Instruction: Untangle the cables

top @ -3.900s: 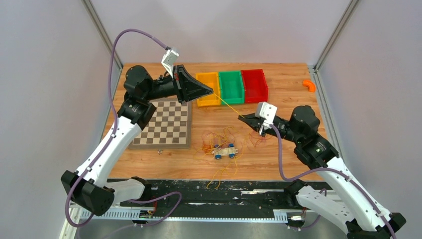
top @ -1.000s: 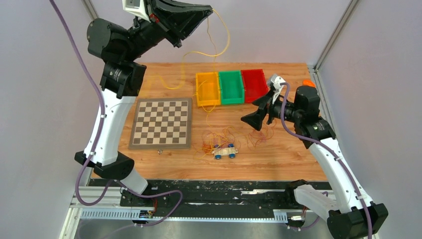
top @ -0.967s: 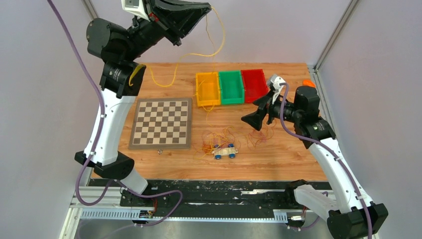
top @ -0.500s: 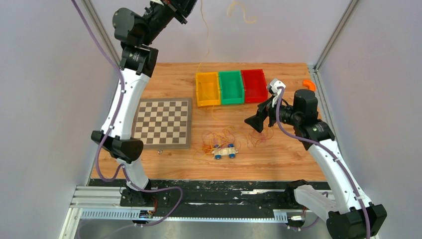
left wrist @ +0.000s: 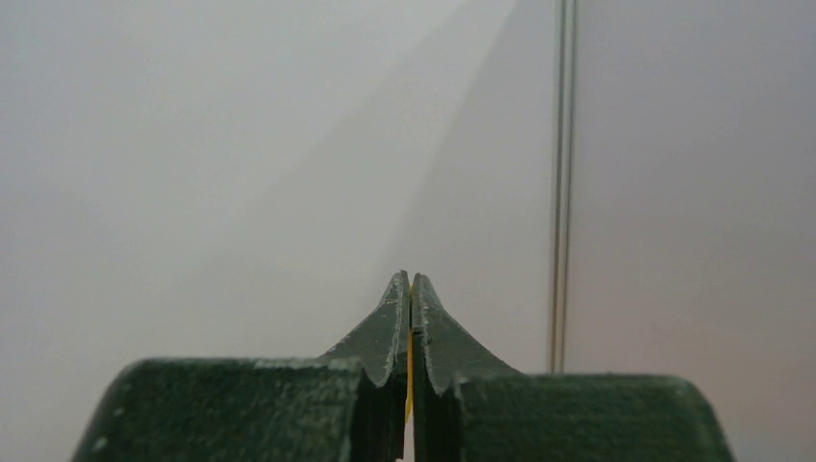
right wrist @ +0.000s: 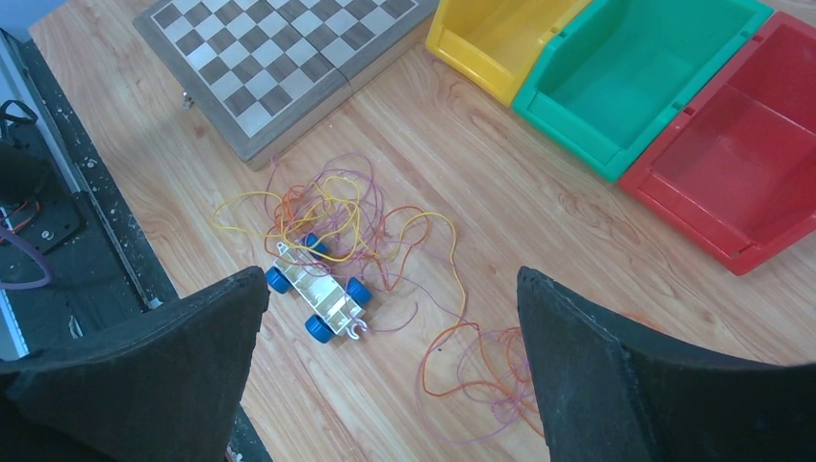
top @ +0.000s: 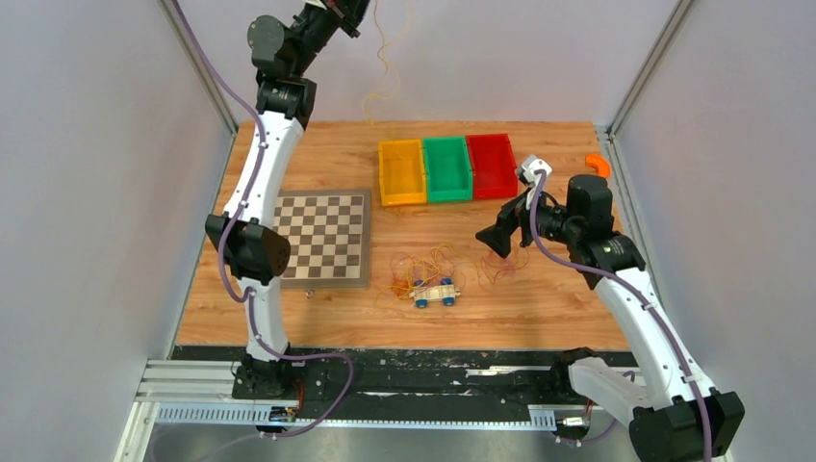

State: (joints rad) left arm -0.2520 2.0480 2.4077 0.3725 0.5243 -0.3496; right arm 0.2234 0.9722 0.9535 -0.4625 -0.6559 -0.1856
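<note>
Looks like we're mid "pull one strand out" here. The left end effector is pinched fully closed on a thin yellow wire. From overhead that arm is stretched way up, and the strand dangles off it, seemingly clear of the wooden worktop.

The right end effector is spread wide with nothing in it, hovering over the rest of the tangle of thin yellow, orange and red wires. That tangle sits on the worktop, draped around a small white toy car with blue wheels.

Compared with about four seconds back, the left one was already high above the table, over by the yellow plastic bin with the strand pulled taut across to the right one. Since then the right one has let go and the left has hauled it skyward.

My guess for next: lay that strand down somewhere well apart from the pile, then go back in for another one. The toy car could easily snag things.
</note>
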